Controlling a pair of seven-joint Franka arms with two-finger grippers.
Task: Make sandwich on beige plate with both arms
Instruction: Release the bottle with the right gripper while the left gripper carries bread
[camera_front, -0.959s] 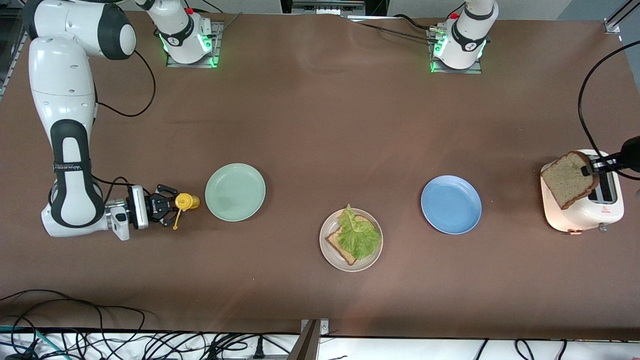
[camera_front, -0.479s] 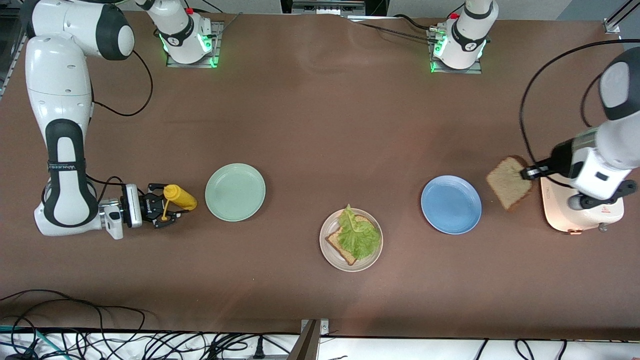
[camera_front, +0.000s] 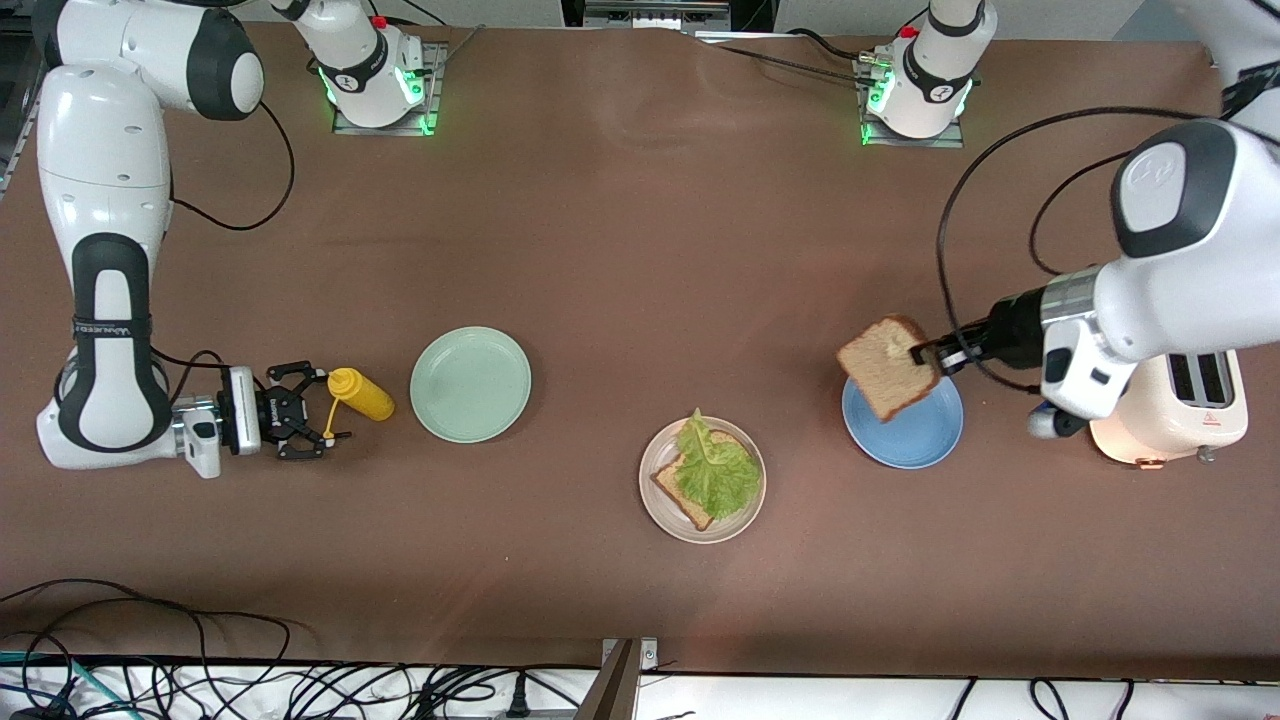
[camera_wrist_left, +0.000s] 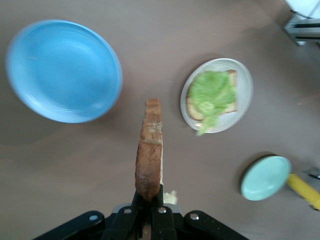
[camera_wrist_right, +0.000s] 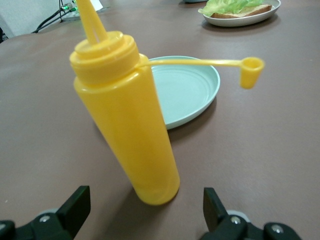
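Left gripper (camera_front: 928, 356) clamped on toast slice (camera_front: 888, 366), over blue plate (camera_front: 905, 432). Right gripper (camera_front: 312, 409) spread wide, apart from yellow squeeze bottle (camera_front: 362, 394) standing beside mint-green plate (camera_front: 470, 384). Bottom toast (camera_front: 683, 495) and lettuce (camera_front: 714, 466) on beige plate (camera_front: 657, 512), nearer camera.

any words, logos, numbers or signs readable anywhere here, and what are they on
Print on the band of the right arm: sideways, too small to read.
Small white print on the right end effector: too small to read.
Round marks on both arm bases: unreadable.
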